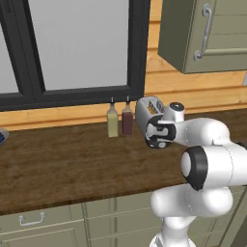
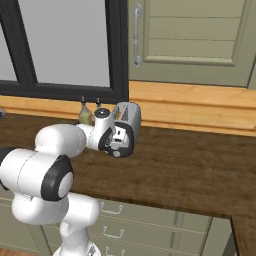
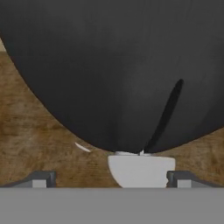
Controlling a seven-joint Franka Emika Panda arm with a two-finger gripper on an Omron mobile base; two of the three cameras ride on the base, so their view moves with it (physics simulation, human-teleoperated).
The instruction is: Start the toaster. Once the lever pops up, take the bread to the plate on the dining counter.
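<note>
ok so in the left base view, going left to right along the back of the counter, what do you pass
yellowish bottle → dark red bottle → toaster, with the arm's wrist right in front of it

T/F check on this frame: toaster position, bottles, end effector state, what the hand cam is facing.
1. The toaster stands on the wooden counter below the window. True.
2. Two bottles stand beside the toaster. True.
3. The end effector is clamped shut. False: its fingertips stand wide apart.
4. The hand view faces the toaster's black end panel from close up. True.
5. The end effector holds a bread slice. False: no bread sits between the fingertips.
</note>
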